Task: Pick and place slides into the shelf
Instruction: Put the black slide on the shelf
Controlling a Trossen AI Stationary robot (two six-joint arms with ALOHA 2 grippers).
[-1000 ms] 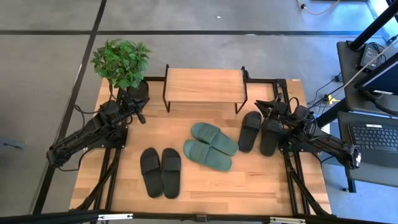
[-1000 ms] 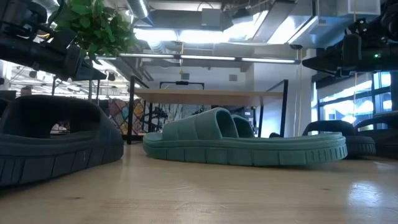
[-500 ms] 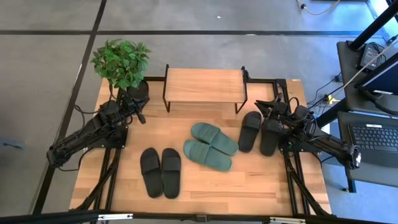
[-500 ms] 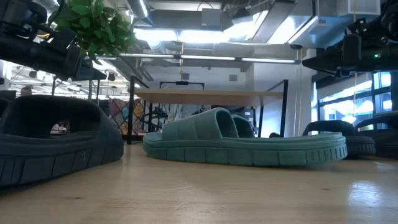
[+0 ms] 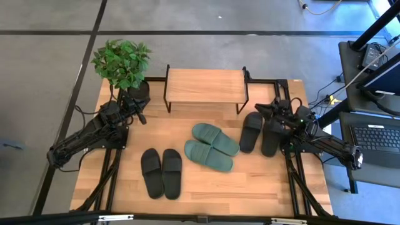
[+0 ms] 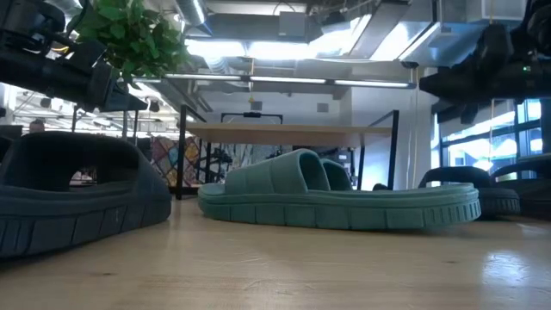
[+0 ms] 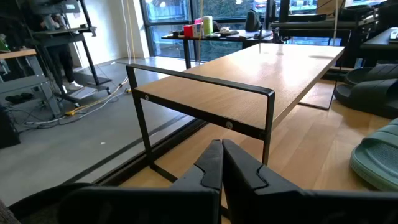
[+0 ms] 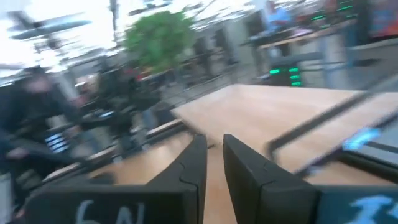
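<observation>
The shelf (image 5: 205, 85) stands at the table's far middle, its wooden top board bare; it also fills the left wrist view (image 7: 249, 81). Three pairs of slides lie sole-down on the table. One black pair (image 5: 161, 173) is near the left, the green pair (image 5: 211, 147) sits in the middle with one slide overlapping the other, and the other black pair (image 5: 261, 132) is at the right. My left gripper (image 5: 143, 119) hovers shut, left of the shelf. My right gripper (image 5: 257, 107) hangs above the far end of the right black pair, a narrow gap between its fingers (image 8: 214, 158).
A potted plant (image 5: 122, 62) stands at the table's far left corner, just behind my left arm. The black frame rails run along both table sides. A desk with a laptop (image 5: 375, 137) is off the right edge. Bare wood lies along the near edge.
My right arm has started to move in the last half second. Its wrist and gripper shift slightly toward the near edge over the right black pair, and in the low view the arm's outline has changed. The slides and shelf stay put.
</observation>
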